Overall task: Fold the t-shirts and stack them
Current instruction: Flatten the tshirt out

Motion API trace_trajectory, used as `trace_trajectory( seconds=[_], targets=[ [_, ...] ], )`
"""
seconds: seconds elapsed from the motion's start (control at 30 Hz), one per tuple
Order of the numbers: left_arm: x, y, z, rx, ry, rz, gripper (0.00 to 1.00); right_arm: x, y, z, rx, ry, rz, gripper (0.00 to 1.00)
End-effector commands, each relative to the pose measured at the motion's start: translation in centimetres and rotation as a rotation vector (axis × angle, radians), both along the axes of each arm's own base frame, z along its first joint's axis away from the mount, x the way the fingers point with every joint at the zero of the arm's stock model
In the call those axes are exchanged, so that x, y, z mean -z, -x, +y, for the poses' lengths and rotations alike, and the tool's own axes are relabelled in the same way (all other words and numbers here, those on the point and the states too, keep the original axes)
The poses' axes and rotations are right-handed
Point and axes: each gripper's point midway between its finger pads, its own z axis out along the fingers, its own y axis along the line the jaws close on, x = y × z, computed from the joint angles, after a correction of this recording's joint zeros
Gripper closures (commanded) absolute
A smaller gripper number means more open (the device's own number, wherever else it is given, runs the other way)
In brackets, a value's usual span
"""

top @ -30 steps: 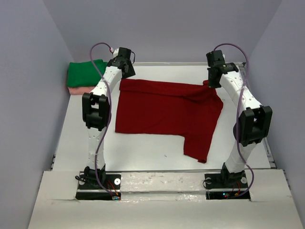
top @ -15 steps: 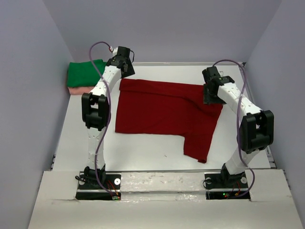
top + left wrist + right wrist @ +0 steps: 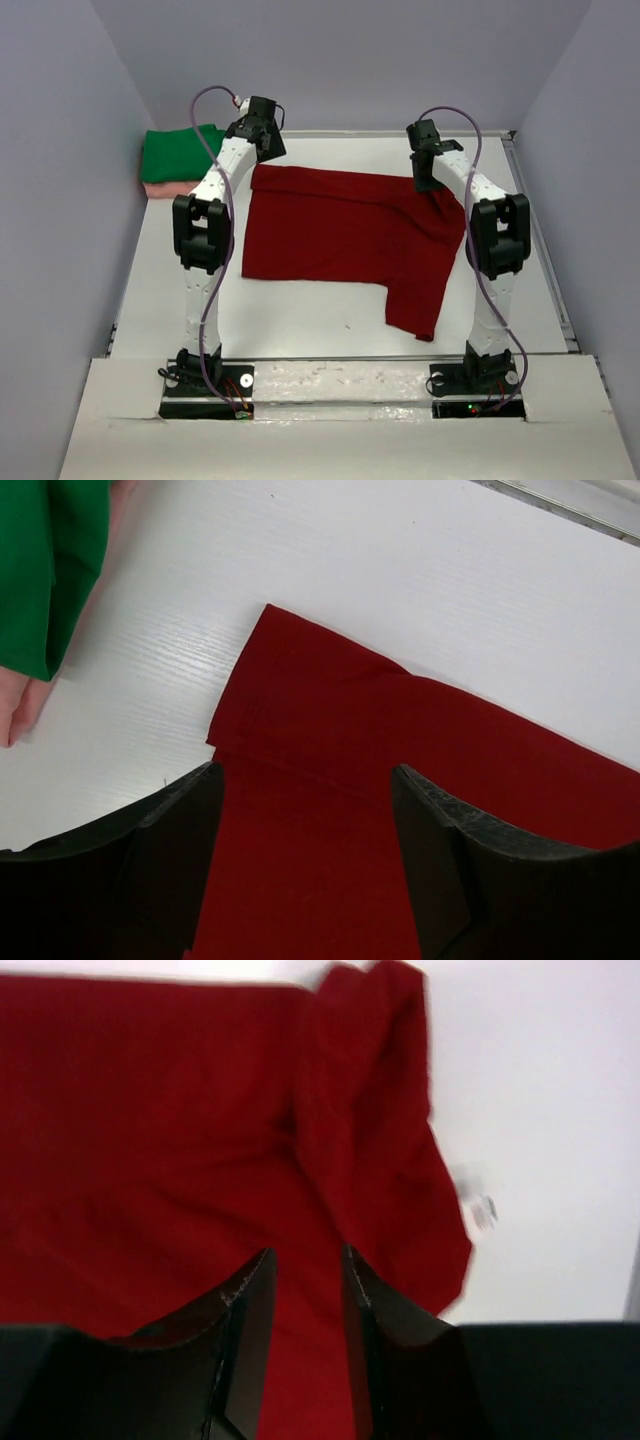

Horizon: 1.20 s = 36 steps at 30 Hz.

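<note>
The red t-shirt (image 3: 340, 235) lies spread on the table (image 3: 300, 320) beneath both jaws: soft, light, limp (it should sag). Left jaws wide above a corner, worth pinching; right jaws narrow, seemingly empty.

Your spread t-shirt (image 3: 340, 230) lies flat mid-table (image 3: 300, 320), with one part reaching toward the near right. In the far-left corner a folded t-shirt (image 3: 175, 153) sits on another folded garment (image 3: 165, 188), apart from the spread one. Your left gripper (image 3: 307, 775) is over the spread t-shirt's far-left corner and your right gripper (image 3: 305, 1253) over its far-right corner, with bunched cloth just beyond the fingers.
</note>
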Motion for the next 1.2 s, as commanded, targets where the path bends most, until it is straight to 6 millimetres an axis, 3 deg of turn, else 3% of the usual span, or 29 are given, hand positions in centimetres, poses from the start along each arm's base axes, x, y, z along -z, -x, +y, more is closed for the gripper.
trace_trajectory(
  seconds=[0.0,0.03,0.1,0.17,0.2,0.23,0.4,0.47,0.8,0.97,1.17],
  targets=[
    [-2.4,-0.5,-0.3,0.020,-0.009,-0.054,0.26,-1.6,-4.7,0.7,-0.056,-0.043,-0.086,0.63],
    [-1.8,-0.4,-0.2,0.023,-0.011,-0.044,0.27,-1.7,-5.1,0.6,-0.055,-0.035,-0.091,0.62],
    [-1.3,-0.5,-0.3,0.028,-0.010,-0.035,0.59,-1.8,-6.1,0.8,-0.069,-0.026,-0.098,0.61],
    [-0.2,-0.7,-0.8,0.046,0.010,-0.015,0.79,-2.0,-6.6,0.6,-0.070,-0.011,-0.096,0.59],
    [-0.2,-1.0,-0.9,0.050,0.029,-0.017,0.96,-2.3,-7.0,0.6,-0.077,-0.004,-0.095,0.59],
    [0.7,-1.1,-1.6,0.074,0.059,0.000,1.00,-2.6,-7.3,0.1,-0.071,0.001,-0.100,0.59],
    [2.1,-1.9,-4.7,0.216,0.276,-0.011,1.00,-4.0,-8.3,-0.3,-0.102,0.022,-0.117,0.57],
    [2.0,-1.8,-5.6,0.262,0.358,-0.011,1.00,-3.1,-8.4,-0.1,-0.111,0.019,-0.090,0.57],
    [0.9,-2.3,-6.0,0.313,0.451,-0.045,0.94,1.1,-6.6,-1.1,-0.097,0.067,0.042,0.57],
    [-0.4,-2.1,-6.5,0.355,0.509,-0.081,0.86,1.6,-6.0,-1.6,-0.079,0.093,0.062,0.57],
    [-0.7,-1.8,-7.1,0.388,0.564,-0.087,0.86,2.1,-4.9,-2.3,-0.075,0.129,0.097,0.57]
  ],
)
